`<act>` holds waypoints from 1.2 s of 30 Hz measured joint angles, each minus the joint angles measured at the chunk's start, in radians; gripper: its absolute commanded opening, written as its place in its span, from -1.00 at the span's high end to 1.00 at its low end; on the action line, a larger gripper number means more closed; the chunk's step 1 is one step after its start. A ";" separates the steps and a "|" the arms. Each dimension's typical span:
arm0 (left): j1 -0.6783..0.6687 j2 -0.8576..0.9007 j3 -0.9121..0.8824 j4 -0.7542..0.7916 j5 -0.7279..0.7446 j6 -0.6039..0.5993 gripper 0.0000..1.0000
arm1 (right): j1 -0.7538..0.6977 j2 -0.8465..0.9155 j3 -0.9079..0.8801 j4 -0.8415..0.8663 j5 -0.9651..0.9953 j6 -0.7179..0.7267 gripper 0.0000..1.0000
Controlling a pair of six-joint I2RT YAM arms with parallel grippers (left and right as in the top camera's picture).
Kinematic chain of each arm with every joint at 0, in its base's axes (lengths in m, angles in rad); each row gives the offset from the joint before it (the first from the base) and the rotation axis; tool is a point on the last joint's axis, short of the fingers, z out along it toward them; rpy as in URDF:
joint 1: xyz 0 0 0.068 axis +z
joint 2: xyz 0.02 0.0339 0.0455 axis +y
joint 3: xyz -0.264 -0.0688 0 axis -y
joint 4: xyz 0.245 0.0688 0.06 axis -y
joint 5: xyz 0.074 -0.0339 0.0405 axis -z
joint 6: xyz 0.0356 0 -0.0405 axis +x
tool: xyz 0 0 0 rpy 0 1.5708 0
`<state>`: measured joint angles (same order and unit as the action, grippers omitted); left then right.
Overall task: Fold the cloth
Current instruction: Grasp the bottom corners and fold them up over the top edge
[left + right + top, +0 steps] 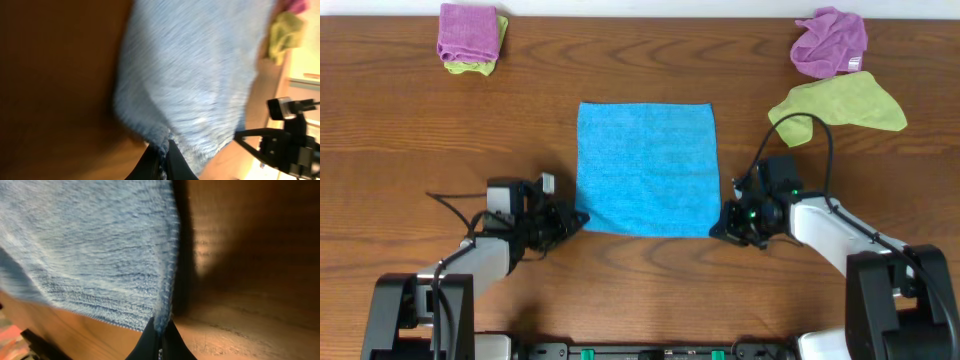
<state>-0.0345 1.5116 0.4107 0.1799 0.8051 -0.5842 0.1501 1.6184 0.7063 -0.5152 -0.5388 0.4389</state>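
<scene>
The cloth (pixel 646 168), a sky-blue towel, lies flat and square in the middle of the table. My left gripper (pixel 576 218) is shut on its near left corner; in the left wrist view the blue pile (pixel 195 85) is pinched between the black fingers (pixel 150 167). At the near right corner my right gripper (pixel 718 228) is shut as well, and the right wrist view shows the cloth's edge (pixel 100 255) caught between its fingers (pixel 175 347). Both corners sit low at the table surface.
A folded purple cloth on a lime-green one (pixel 470 38) rests at the back left. At the back right lie a crumpled purple cloth (pixel 830 42) and a lime-green cloth (pixel 840 105). The table's near edge runs just behind both arms.
</scene>
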 measured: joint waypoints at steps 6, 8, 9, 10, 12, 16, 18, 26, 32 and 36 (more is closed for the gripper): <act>0.000 0.000 0.126 0.004 0.026 0.000 0.88 | 0.000 0.000 0.145 -0.039 0.024 -0.019 0.97; 0.000 0.000 0.154 0.003 0.012 -0.001 0.88 | 0.000 0.000 0.172 -0.019 0.026 -0.025 0.97; 0.000 0.000 0.169 0.004 -0.006 -0.001 0.89 | 0.000 0.000 0.185 0.003 0.029 -0.027 0.97; 0.000 0.000 0.181 0.004 -0.027 -0.002 0.89 | 0.002 0.000 0.195 0.022 0.035 -0.029 0.96; 0.000 0.000 0.198 0.004 -0.065 -0.002 0.88 | 0.008 0.000 0.209 0.054 0.050 -0.030 0.97; 0.000 0.021 0.250 0.003 -0.133 0.013 0.88 | 0.023 0.008 0.235 0.109 0.084 -0.031 0.97; 0.000 0.070 0.299 0.003 -0.145 0.021 0.89 | 0.023 0.041 0.266 0.124 0.093 -0.030 0.97; -0.001 0.336 0.583 -0.012 -0.161 0.072 0.89 | 0.022 0.305 0.500 0.138 0.135 -0.030 0.97; -0.001 0.521 0.818 -0.092 -0.164 0.111 0.89 | 0.017 0.424 0.702 0.137 0.158 -0.030 0.97; -0.001 0.601 0.925 -0.149 -0.150 0.133 0.89 | 0.012 0.480 0.788 0.080 0.164 -0.030 0.97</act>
<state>-0.0353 2.1124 1.3357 0.0307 0.6548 -0.4511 0.1619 2.0987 1.4944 -0.4355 -0.3752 0.4088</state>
